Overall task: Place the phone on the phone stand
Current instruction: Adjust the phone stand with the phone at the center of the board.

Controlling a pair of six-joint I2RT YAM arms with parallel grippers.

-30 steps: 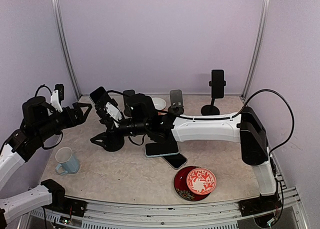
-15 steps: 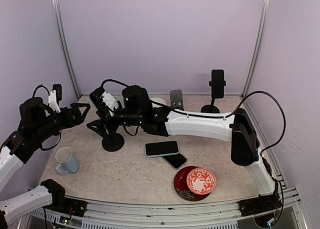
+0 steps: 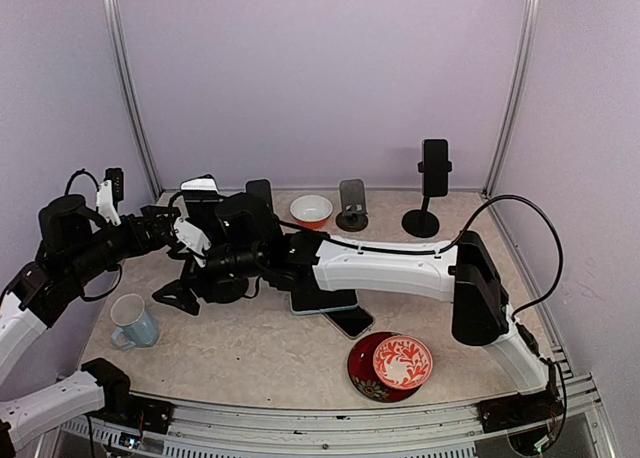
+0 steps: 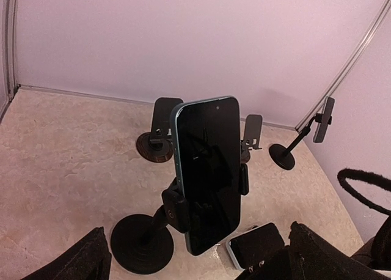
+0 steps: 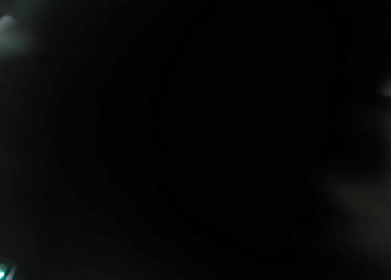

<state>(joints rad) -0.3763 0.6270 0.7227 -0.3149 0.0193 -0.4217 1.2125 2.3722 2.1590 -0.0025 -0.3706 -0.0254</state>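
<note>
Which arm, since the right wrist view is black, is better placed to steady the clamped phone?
Probably the left: the open left gripper faces the phone squarely, centred in its wrist view on the stand. The right arm is stretched across the table, its camera blind.

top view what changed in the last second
The right arm swung further left and lower, so its open right gripper now sits close to the left gripper, and the bowl at the back is uncovered. Nothing was gripped or let go. The phone is clamped upright on its stand; mug, plate and flat phones did not move.
</note>
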